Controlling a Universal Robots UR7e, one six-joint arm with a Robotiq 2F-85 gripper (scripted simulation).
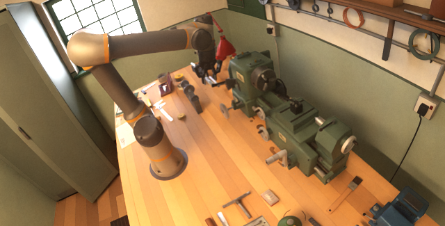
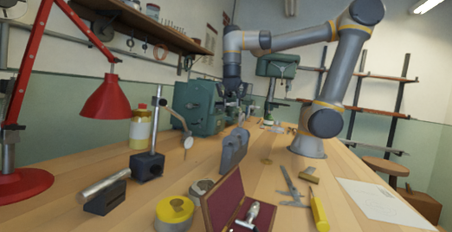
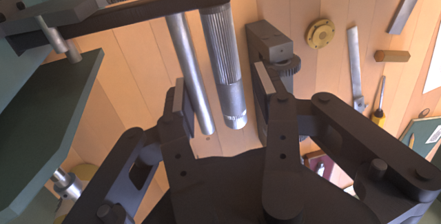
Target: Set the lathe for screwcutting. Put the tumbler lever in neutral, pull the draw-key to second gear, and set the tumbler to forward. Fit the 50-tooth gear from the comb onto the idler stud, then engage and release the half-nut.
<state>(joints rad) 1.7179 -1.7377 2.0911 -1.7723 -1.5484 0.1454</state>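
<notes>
My gripper (image 3: 220, 93) is open and holds nothing, its fingers standing either side of the tumbler lever's knurled steel handle (image 3: 224, 72) and a plain steel rod (image 3: 191, 79) beside it. The handle hangs from a dark arm (image 3: 137, 7) that reaches out from the green lathe headstock (image 1: 248, 76). In the side camera the gripper (image 1: 208, 76) sits just left of the headstock's end face. Below it on the bench stands the grey gear comb (image 1: 193, 95), with a toothed gear (image 3: 289, 66) showing on it.
A red lamp (image 1: 224, 47) hangs behind the headstock's left end. The lathe bed and carriage (image 1: 299, 125) run right along the bench. A brass disc (image 3: 321, 33), a steel rule (image 3: 355, 65), a screwdriver (image 3: 379, 103) and a maroon case (image 1: 165, 87) lie on the bench.
</notes>
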